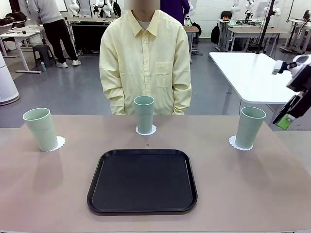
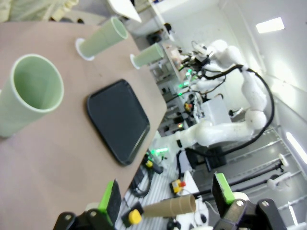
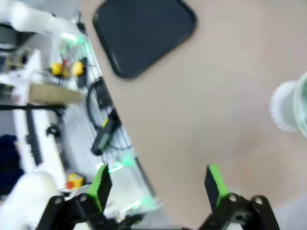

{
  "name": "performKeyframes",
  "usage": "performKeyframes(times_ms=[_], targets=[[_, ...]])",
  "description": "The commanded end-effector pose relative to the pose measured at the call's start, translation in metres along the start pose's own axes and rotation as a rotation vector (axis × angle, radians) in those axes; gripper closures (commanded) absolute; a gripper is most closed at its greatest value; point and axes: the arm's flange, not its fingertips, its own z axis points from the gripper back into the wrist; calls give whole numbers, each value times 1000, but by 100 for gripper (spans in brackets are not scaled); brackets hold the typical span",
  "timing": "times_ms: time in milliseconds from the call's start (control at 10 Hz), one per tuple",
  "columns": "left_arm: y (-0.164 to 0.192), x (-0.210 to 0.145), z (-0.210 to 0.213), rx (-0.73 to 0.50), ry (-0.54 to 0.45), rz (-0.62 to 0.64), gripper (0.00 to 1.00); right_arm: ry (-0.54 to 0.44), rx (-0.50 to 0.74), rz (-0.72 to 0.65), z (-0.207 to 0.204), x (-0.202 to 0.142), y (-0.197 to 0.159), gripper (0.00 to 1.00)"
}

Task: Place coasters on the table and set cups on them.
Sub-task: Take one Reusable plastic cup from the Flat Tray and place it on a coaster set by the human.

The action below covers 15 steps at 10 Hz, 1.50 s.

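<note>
Worktop: the beige-brown worktop (image 1: 252,184) carries three cups, three coasters and one black tray (image 1: 142,180) in the middle near the robot's side.
Left cup: a mint-green tumbler (image 1: 41,128) stands upright on its white scalloped coaster (image 1: 59,143); it sits toward one side of the disc, so more lace shows on the tray side.
Middle cup: this tumbler (image 1: 144,113) stands on a coaster (image 1: 146,130) at the far edge, just in front of the person in the yellow shirt (image 1: 145,63), probably so that this person can reach it easily.
Right cup: the third tumbler (image 1: 250,127) stands on its coaster (image 1: 235,143), whose edge shows mostly on the left.
Tray: it is bare, with nothing lying in it.
Right hand: the right hand (image 1: 286,115) hangs above the worktop's right edge, near the right cup but apart from it; its green pads stand apart and hold nothing.
Left hand: in the left wrist view the left hand (image 2: 167,195) has its fingers wide apart with nothing between them, off the near edge of the worktop.
Task state: I judge the task as complete, since every cup rests on a coaster.
</note>
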Motion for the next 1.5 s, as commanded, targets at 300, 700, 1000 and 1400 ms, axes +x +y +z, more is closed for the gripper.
performKeyframes(times_ms=[300, 700, 1000, 1400], targets=[[-2, 0, 1, -7, -9, -6, 0, 274, -140, -304, 9, 66, 79, 0], [-2, 0, 1, -7, -9, -6, 0, 343, -476, -580, 17, 100, 63, 0], [-2, 0, 1, -7, -9, -6, 0, 319, -476, -544, 18, 96, 63, 0], [-2, 0, 1, -7, -9, -6, 0, 319, -476, -544, 18, 96, 63, 0]])
